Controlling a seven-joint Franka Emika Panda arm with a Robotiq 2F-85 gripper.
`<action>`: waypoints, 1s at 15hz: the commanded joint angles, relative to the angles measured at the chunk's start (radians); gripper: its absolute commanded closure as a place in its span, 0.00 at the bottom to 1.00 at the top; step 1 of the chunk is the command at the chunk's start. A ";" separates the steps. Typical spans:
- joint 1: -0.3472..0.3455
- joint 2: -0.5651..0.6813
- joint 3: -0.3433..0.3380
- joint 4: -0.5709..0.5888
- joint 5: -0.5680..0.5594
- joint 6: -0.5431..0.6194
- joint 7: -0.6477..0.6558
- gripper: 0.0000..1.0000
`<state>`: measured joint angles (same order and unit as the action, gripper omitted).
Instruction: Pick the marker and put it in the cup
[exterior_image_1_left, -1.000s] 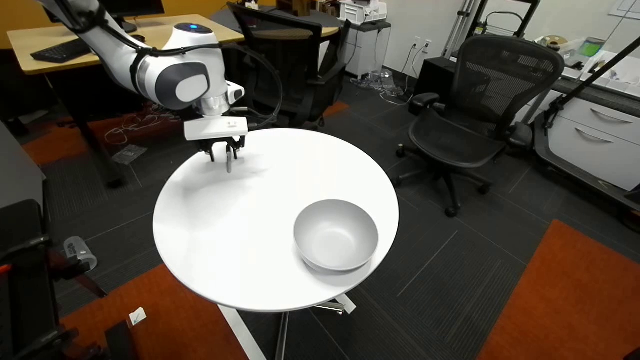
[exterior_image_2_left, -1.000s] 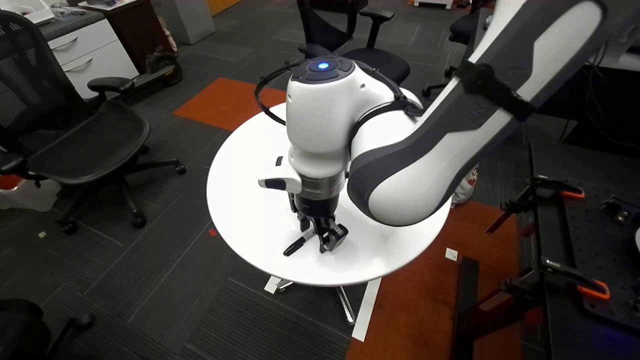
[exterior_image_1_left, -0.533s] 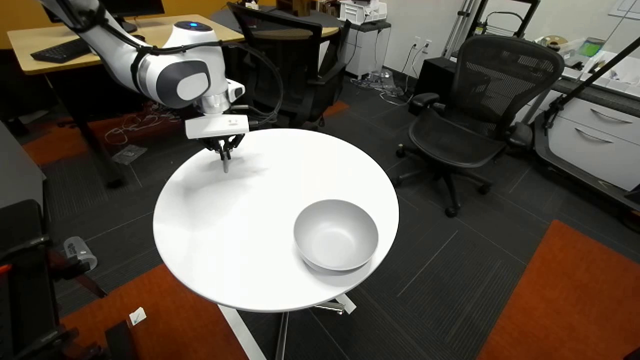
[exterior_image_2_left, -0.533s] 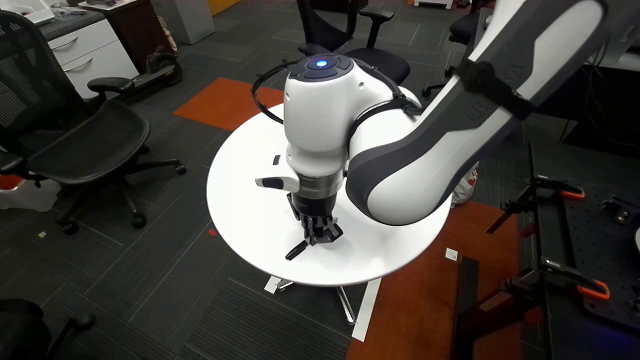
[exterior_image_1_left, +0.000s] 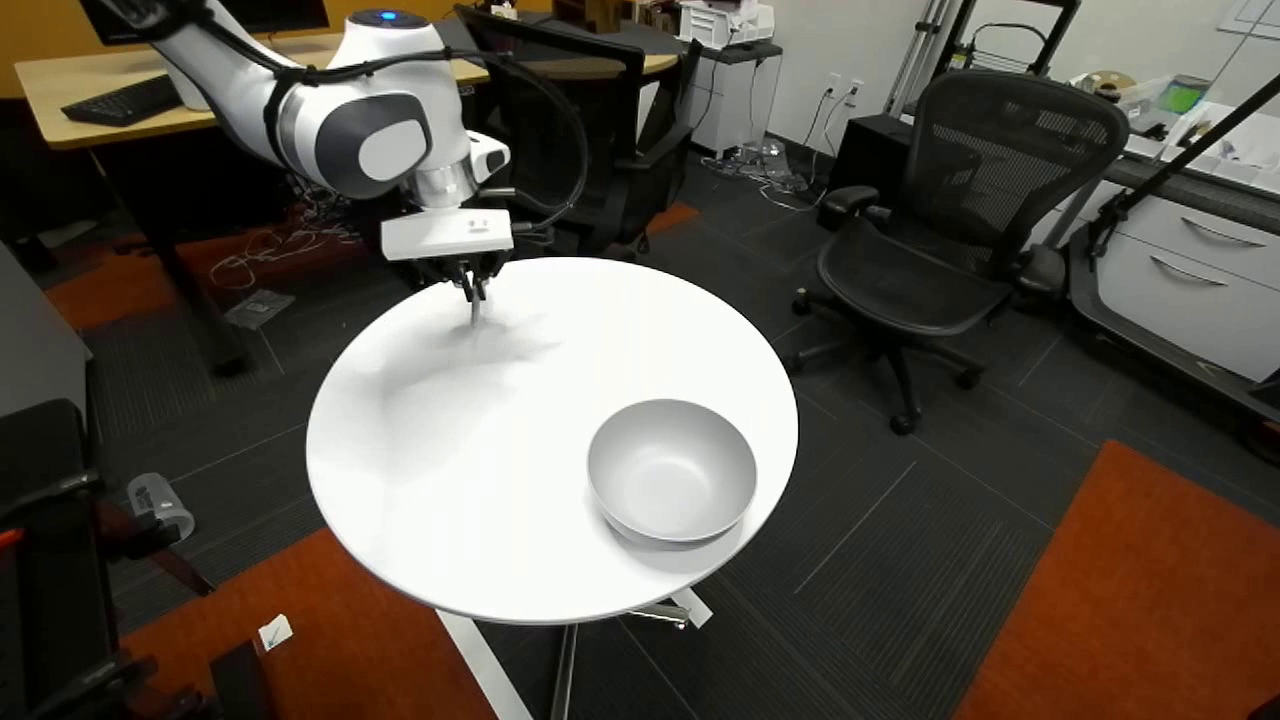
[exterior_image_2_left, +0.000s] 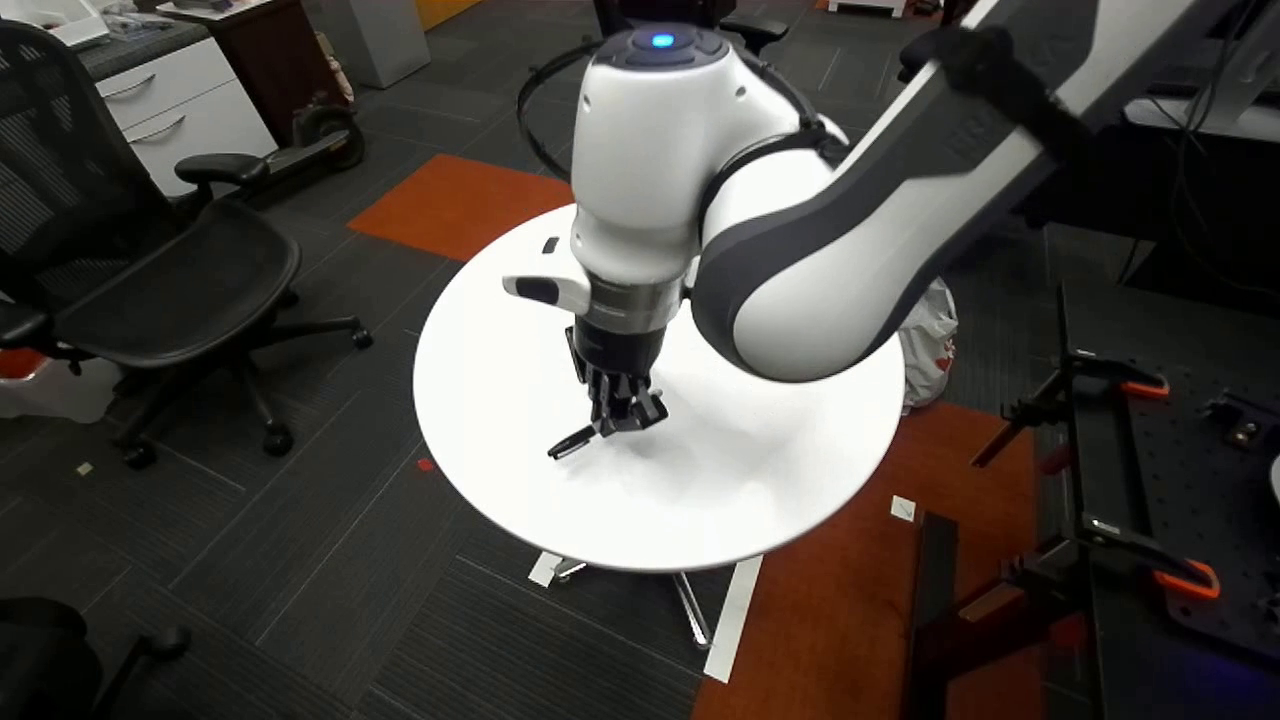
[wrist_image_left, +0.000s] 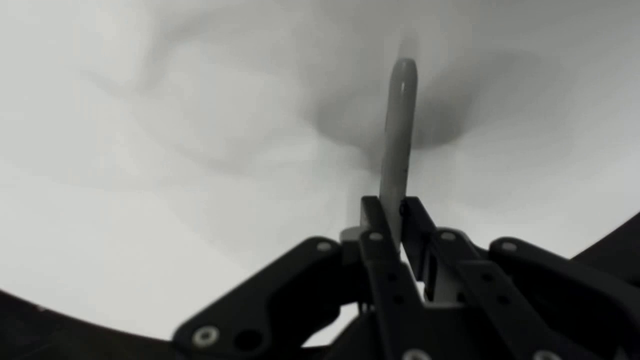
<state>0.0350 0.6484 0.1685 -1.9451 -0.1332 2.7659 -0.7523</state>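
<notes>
White tabletop (exterior_image_1_left: 480, 510) spans the middle in an exterior view; left of and above centre the gripper (exterior_image_1_left: 474, 293) pinches the marker (exterior_image_1_left: 475, 313), well apart from the grey bowl (exterior_image_1_left: 672, 475) below centre. In an exterior view, near centre, the marker (exterior_image_2_left: 572, 441) slants, dark, down-left from the gripper. In the wrist view, fingers (wrist_image_left: 378, 220) clasp its pale barrel (wrist_image_left: 399, 120), which points toward the top.

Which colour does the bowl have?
The bowl is plain light grey, best seen in an exterior view.
</notes>
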 joint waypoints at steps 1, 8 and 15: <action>-0.048 -0.189 -0.035 -0.139 -0.018 0.021 0.074 0.96; -0.200 -0.448 -0.106 -0.335 0.053 0.090 0.081 0.96; -0.252 -0.481 -0.270 -0.381 0.019 0.196 0.190 0.96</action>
<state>-0.2068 0.1808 -0.0598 -2.3022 -0.0840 2.9137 -0.6307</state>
